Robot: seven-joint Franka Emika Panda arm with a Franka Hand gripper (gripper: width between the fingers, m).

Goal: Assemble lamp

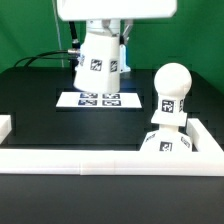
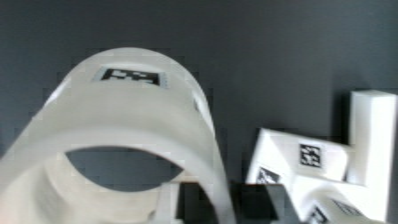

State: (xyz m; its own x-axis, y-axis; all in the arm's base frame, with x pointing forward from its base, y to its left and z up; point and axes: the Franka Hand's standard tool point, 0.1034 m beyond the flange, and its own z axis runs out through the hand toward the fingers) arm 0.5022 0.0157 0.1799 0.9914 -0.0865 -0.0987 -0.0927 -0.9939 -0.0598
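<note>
My gripper holds the white cone-shaped shade in the air above the marker board, tilted. In the wrist view the shade takes up the left and middle with its wide opening toward the camera. The dark fingers are shut on its wall, one inside and one outside. The round-headed bulb stands upright in the small square base at the exterior view's front right, apart from the shade. The base also shows in the wrist view, with its tags.
A low white wall runs along the front of the black table and turns back beside the base. A short white piece lies at the exterior view's left. Cables lie at the back left.
</note>
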